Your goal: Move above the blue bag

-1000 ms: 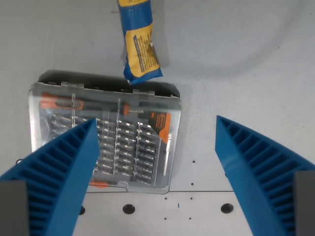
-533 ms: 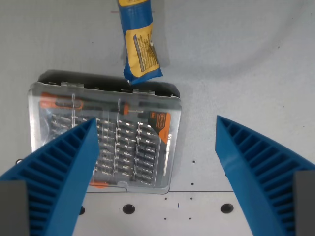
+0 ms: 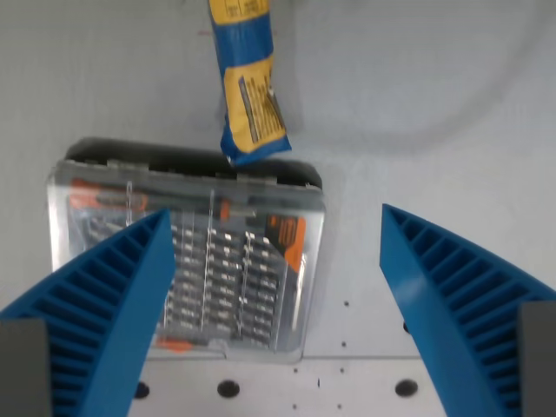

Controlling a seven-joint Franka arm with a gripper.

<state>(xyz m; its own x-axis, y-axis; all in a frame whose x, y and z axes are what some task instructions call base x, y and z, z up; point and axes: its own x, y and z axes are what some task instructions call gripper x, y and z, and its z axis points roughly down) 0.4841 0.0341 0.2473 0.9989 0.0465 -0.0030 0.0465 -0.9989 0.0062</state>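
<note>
The blue bag (image 3: 247, 82) lies at the top centre of the wrist view, its long axis nearly vertical, its upper end cut off by the frame edge and its lower end tilted slightly toward the view's right. That lower end touches or overlaps the far edge of a clear bit-set case (image 3: 187, 252) on the grey table (image 3: 434, 104). The gripper (image 3: 274, 304) is wide open, holding nothing.

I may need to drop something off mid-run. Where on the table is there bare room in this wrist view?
The table is bare on the wrist view's right, beyond the blue bag and the clear bit case, and at the upper left above the case. It is crowded at centre-left, where the bag's lower end meets the case's top edge. The open tool flanks the bottom.
</note>
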